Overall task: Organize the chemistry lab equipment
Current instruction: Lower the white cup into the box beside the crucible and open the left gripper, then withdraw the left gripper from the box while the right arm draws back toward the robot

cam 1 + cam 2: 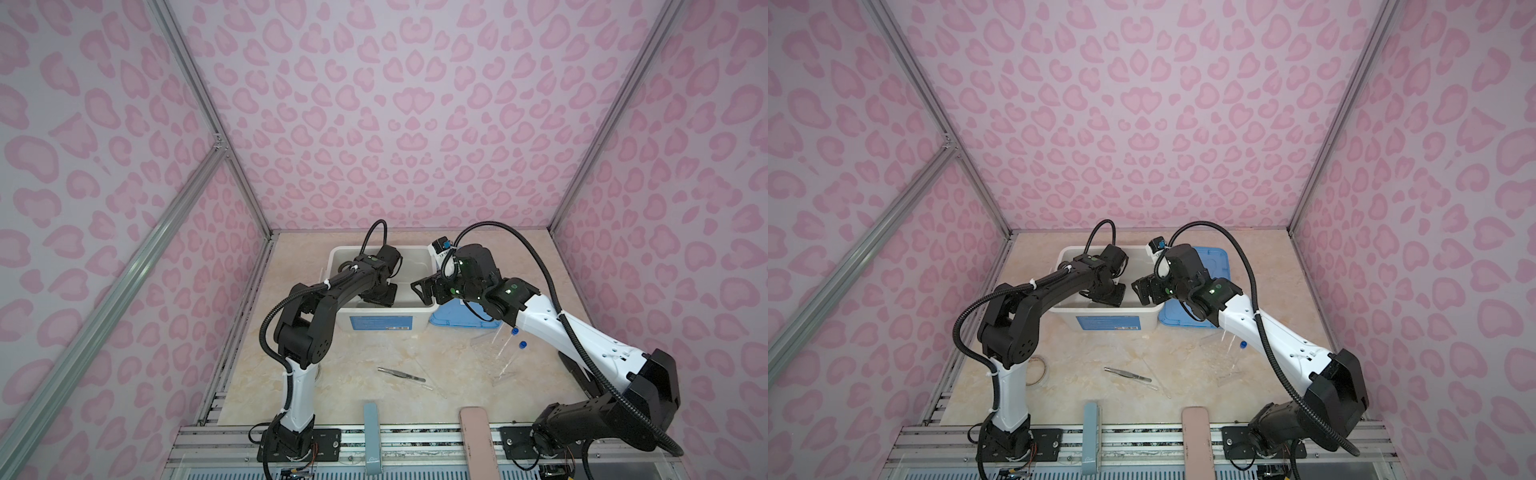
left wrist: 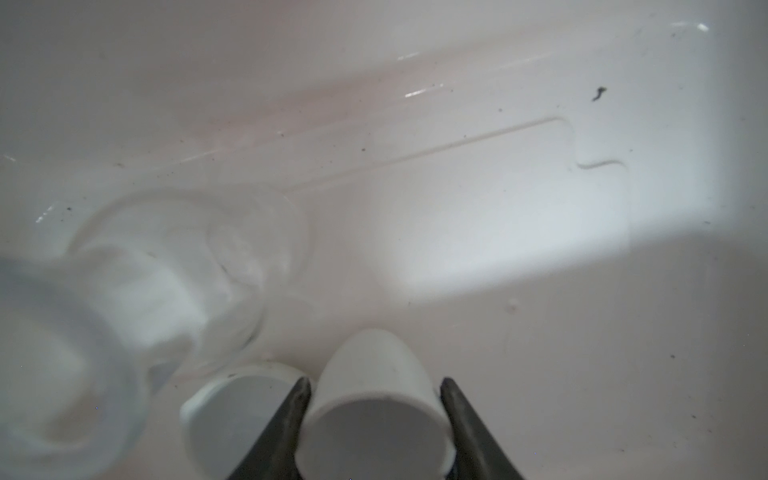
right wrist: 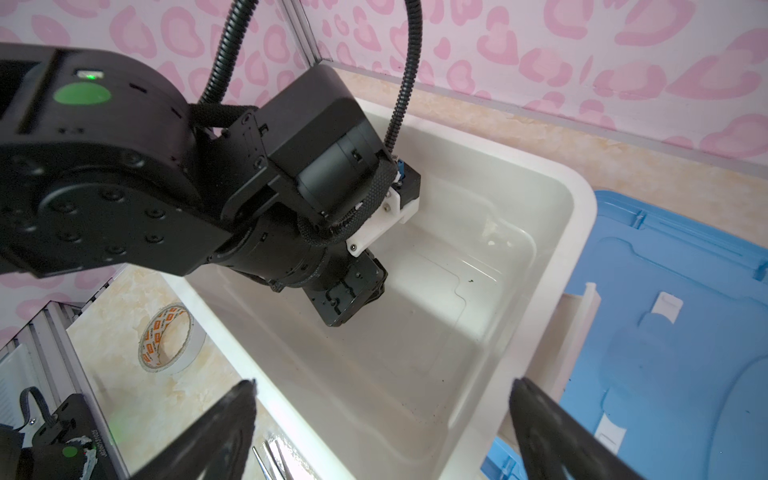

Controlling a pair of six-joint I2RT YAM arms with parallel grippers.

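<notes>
One dish [image 2: 370, 419]: in the tub [image 2: 498, 208], clamped by the left gripper [image 2: 376, 384].
Second dish [image 2: 237, 415]: just beside it.
Glass cup [image 2: 187, 270]: near both, in the tub.
Tweezers [image 1: 401, 375], tubes [image 1: 509, 351]: on the table [image 1: 365, 353].
Right gripper [image 3: 382, 386]: jaws wide, empty, above the tub's rim.

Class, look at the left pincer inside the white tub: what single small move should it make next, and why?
Probably open the left pincer to release. It is down in the white tub, closed on a white dish near the tub floor, beside a second white dish and a clear glass piece lying there.
</notes>
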